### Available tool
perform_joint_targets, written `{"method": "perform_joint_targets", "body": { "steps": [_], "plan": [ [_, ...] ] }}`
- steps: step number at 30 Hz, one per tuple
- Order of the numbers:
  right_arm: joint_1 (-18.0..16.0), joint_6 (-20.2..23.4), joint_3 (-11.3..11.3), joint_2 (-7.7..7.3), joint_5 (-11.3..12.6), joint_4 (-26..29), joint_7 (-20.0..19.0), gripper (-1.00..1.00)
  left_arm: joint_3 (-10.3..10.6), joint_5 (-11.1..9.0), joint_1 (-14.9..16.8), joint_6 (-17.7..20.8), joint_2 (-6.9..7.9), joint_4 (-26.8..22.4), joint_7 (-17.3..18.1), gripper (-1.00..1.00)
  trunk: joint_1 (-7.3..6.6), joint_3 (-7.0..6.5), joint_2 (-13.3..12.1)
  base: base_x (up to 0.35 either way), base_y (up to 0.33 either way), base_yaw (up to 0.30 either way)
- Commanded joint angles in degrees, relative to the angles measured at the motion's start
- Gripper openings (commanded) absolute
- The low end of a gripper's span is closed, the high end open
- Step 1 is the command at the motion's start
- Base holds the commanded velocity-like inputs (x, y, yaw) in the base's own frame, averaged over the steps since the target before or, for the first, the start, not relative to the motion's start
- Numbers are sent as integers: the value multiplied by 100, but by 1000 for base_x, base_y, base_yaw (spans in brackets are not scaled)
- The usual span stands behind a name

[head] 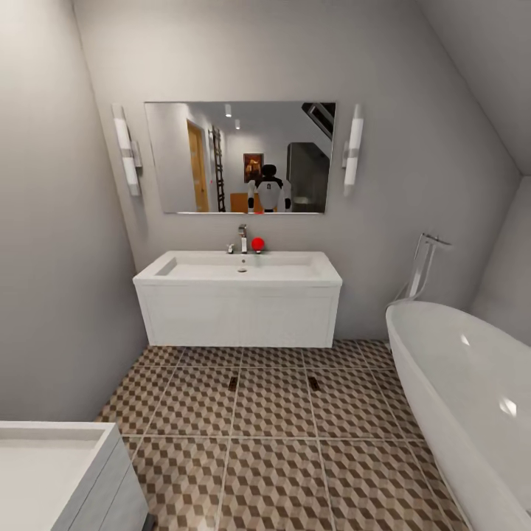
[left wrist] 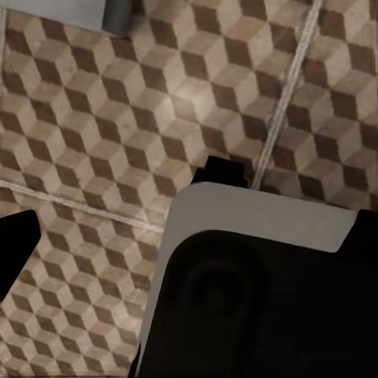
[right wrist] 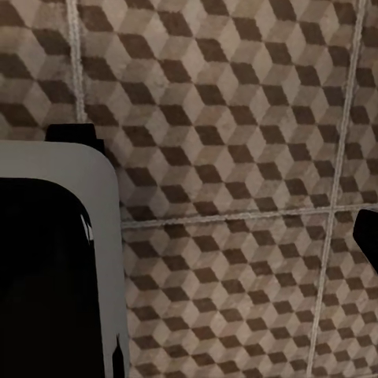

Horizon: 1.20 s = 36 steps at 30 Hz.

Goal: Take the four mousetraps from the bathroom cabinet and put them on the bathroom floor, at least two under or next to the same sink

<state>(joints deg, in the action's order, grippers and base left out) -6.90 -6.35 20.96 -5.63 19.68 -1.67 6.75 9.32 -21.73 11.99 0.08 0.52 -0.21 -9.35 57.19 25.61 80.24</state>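
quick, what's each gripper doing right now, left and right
left gripper: cannot be told; its wrist view gives a dark finger edge over the bathroom floor.
right gripper: cannot be told; a dark finger tip at the frame edge.

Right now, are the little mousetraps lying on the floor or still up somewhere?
On the floor: two mousetraps lie flat on the bathroom floor just before the sink.

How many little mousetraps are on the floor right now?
2. One mousetrap lies on the bathroom floor in front of the sink, toward its left half; the other mousetrap toward its right half. Others may be hidden out of view.
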Motion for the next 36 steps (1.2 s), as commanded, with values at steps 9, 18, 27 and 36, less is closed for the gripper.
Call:
{"method": "perform_joint_targets", "body": {
  "steps": [9, 18, 27, 36],
  "plan": [
    [-5, -51, 51, 16, 44, -17, -6, 100, 52, -35, -55, -5, 1, 1, 3, 100, 0, 6, 3, 0, 0, 67],
    [-5, -50, 51, 26, 33, -17, -7, 100, 57, -28, -66, -6, -6, -3, 142, 100, 0, 6, 3, 0, 0, 240],
    [-5, -45, 56, 12, 22, -17, -14, 100, 56, -58, -66, -1, 8, -13, 151, 100, 0, 6, 3, 0, 0, 270],
    [-5, -41, 68, 3, -9, -17, -22, 100, 62, -38, -67, 0, 30, -23, 152, 100, 0, 6, 3, 0, 0, 279]
  ]
}}
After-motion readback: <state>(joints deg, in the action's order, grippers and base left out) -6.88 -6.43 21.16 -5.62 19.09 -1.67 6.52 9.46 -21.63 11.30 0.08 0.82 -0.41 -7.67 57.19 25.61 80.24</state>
